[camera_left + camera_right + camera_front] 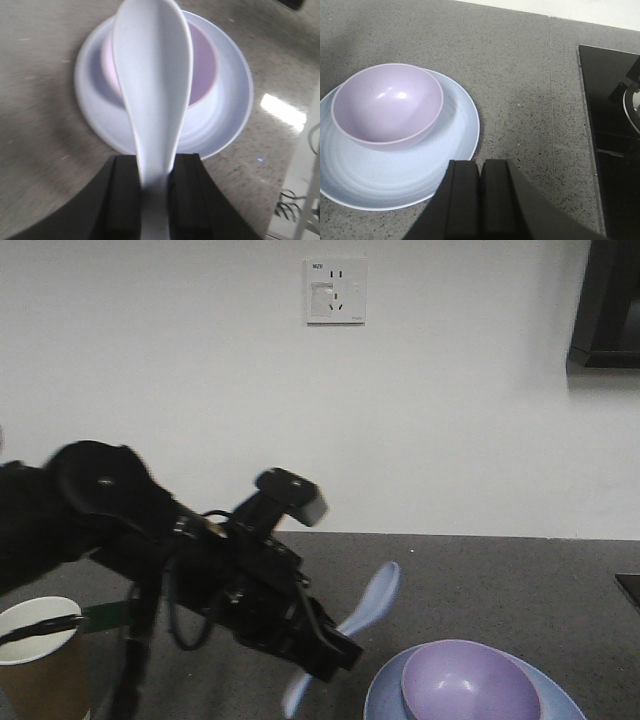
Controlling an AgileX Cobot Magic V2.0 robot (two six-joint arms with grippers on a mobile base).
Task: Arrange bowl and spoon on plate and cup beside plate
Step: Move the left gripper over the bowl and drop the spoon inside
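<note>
Left gripper [333, 648] is up off the counter [520, 75] with the spoon [152, 90] pinched by its handle, jaws closed tight on either side of it. That leaves the whole scoop free to be set down first, which looks like the point of the grip.

In the front view the spoon's long axis runs on a diagonal: scoop high and to the right, handle tail poking out low and left below the fingers. From the left wrist it points straight out from the jaws, scoop end leading, directly over the bowl [387, 105] and plate [455, 145]. The hollow side seems to face the wrist camera.

The bowl sits inside the plate, pushed toward one side, which leaves a broad bare crescent of plate where the spoon could go.

Right gripper [480, 170] hangs just beside the plate's near rim, fingers pressed together with nothing between them, and the black hob [610, 125] lies off to its side. It looks parked out of the way.

The cup [40, 670] stands upright at the far left, well apart from the plate, so that step is not yet done.
</note>
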